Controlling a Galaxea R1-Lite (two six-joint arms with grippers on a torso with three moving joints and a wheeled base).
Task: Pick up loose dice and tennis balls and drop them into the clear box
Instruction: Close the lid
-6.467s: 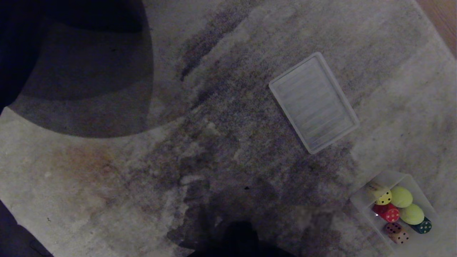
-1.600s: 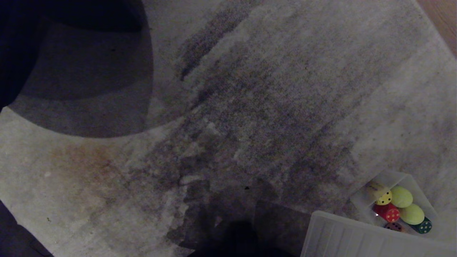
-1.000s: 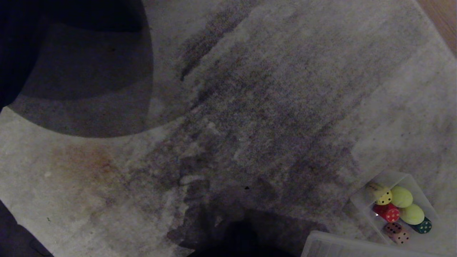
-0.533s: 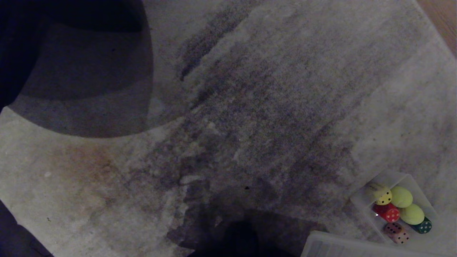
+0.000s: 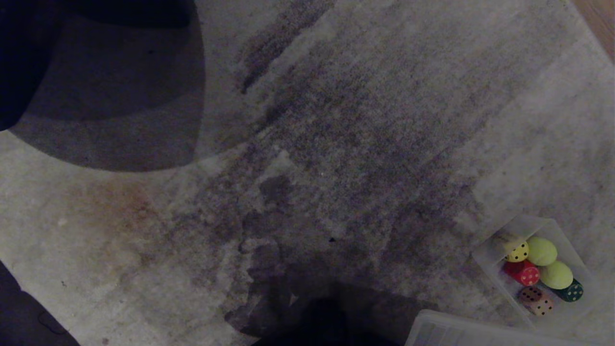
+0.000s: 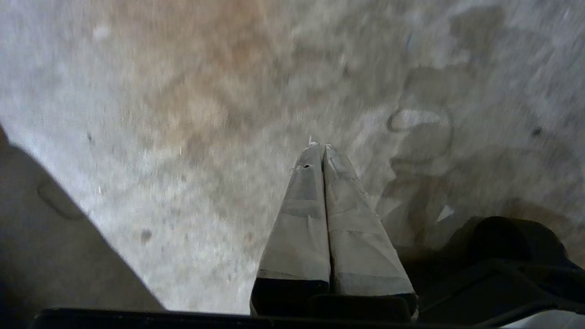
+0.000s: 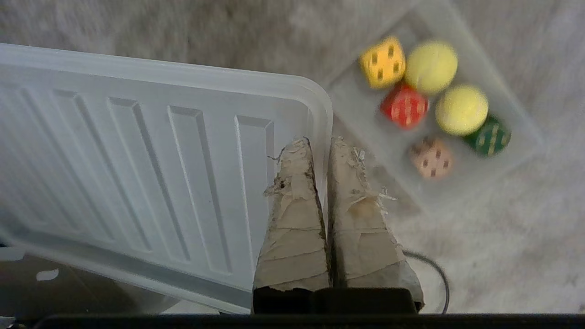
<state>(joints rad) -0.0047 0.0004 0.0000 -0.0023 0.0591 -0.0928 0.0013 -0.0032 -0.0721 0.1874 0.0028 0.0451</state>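
With all four dice (image 7: 404, 103) and both tennis balls (image 7: 445, 89) already lying inside the clear box (image 7: 521, 132) on the carpet (image 5: 336, 144), the collecting step looks finished; no loose piece shows anywhere in the head view. What is in hand now seems to be the lid: the right gripper (image 7: 320, 144) has its fingers pinched together on the rim of the ribbed plastic lid (image 7: 137, 160), holding it raised just beside the box. The left gripper (image 6: 320, 148) hangs over bare carpet with its fingers pressed together on nothing. Next, I judge, the lid must be carried across and lined up squarely with the box rim before release, since a skewed lid would catch a corner and tip off.
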